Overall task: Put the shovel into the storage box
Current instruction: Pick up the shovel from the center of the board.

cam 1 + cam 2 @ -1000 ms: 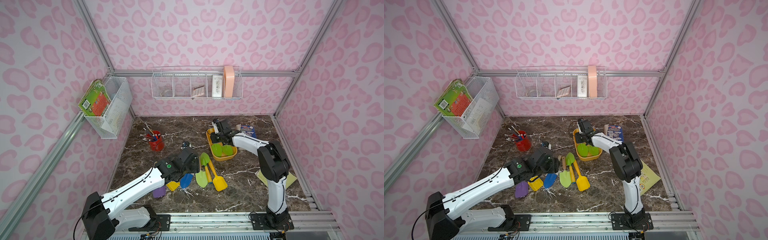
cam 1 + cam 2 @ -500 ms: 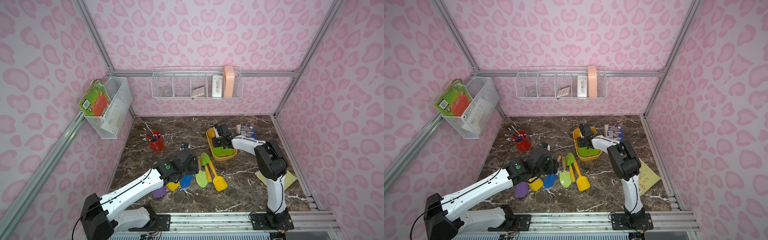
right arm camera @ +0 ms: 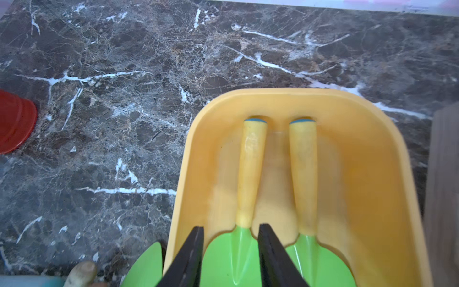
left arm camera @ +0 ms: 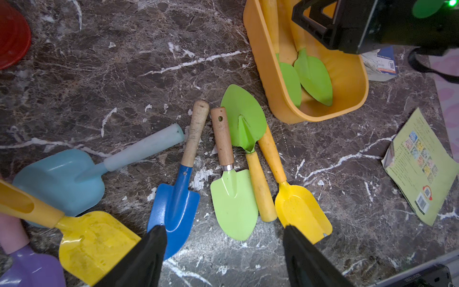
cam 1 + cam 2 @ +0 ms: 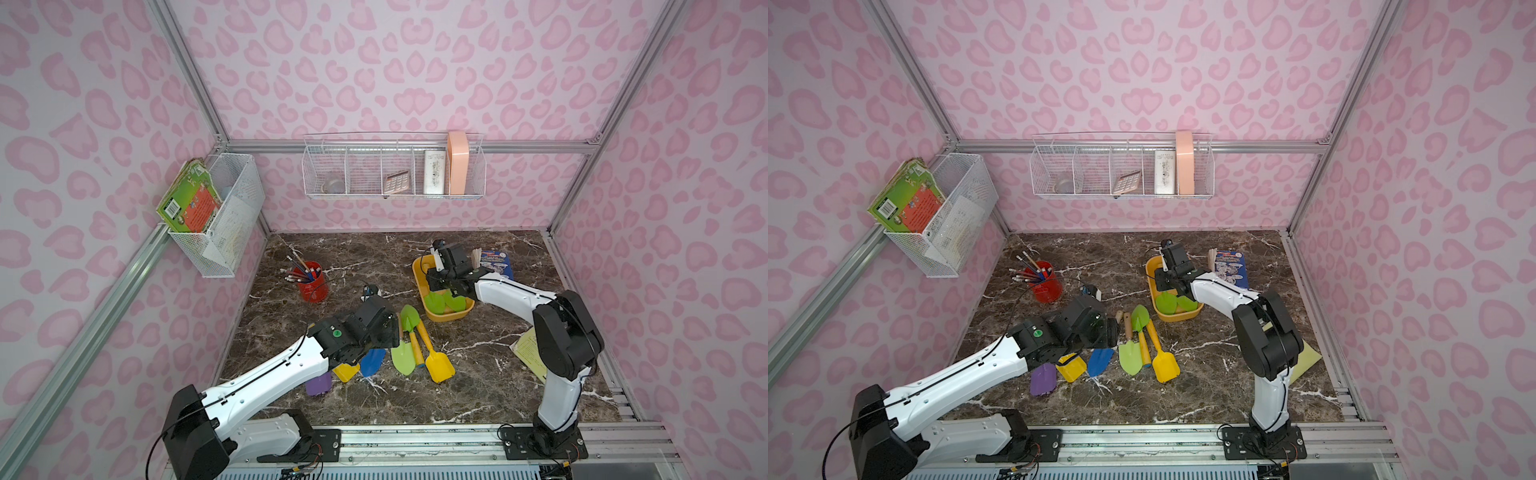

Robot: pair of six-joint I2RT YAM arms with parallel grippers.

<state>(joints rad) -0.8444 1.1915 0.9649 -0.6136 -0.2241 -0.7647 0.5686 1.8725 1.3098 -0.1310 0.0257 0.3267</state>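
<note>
While two green-bladed shovels [image 3: 250,169] lie in the storage box [image 3: 310,95] beneath the right tool [image 3: 231,226], its jaws parted and empty, the left tool [image 4: 223,227] hangs spread and empty over the loose shovels [image 4: 233,198] crowded on the tabletop [image 4: 99,74], where closing could catch two touching handles.

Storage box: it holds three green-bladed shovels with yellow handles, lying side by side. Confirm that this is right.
Not right: the count is off. The storage box holds two green-bladed shovels with yellow handles, lying side by side, not three. The right wrist view shows both plainly.
</note>
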